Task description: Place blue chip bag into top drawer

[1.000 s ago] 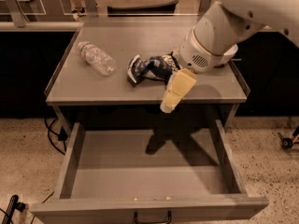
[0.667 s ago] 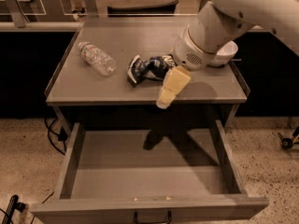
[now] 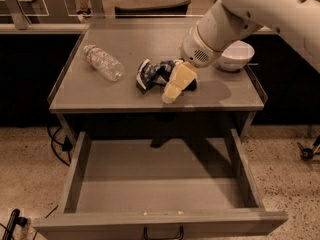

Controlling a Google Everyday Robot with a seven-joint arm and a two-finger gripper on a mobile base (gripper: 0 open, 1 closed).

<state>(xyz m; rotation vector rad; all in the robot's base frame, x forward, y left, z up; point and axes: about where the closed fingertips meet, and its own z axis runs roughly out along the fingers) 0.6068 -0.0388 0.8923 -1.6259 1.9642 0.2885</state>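
Observation:
The blue chip bag [image 3: 152, 74] lies crumpled on the grey cabinet top [image 3: 100, 91], near its middle. My gripper [image 3: 172, 89] reaches in from the upper right on a white arm. Its yellowish fingers [image 3: 177, 81] hang just over the bag's right side, close to the cabinet's front edge. The top drawer [image 3: 155, 181] is pulled wide open below. Its flat grey bottom is bare, and a dark bar handle [image 3: 162, 232] shows on its front.
A clear plastic water bottle [image 3: 103, 62] lies on its side at the left of the cabinet top. A white bowl [image 3: 237, 55] stands at the right, partly behind my arm. Cables [image 3: 57, 144] hang at the cabinet's left. A speckled floor surrounds it.
My gripper has moved left and towards the blue chip bag, from the cabinet's front edge to just over the bag's right side. The bag, the bottle and the drawer have not moved.

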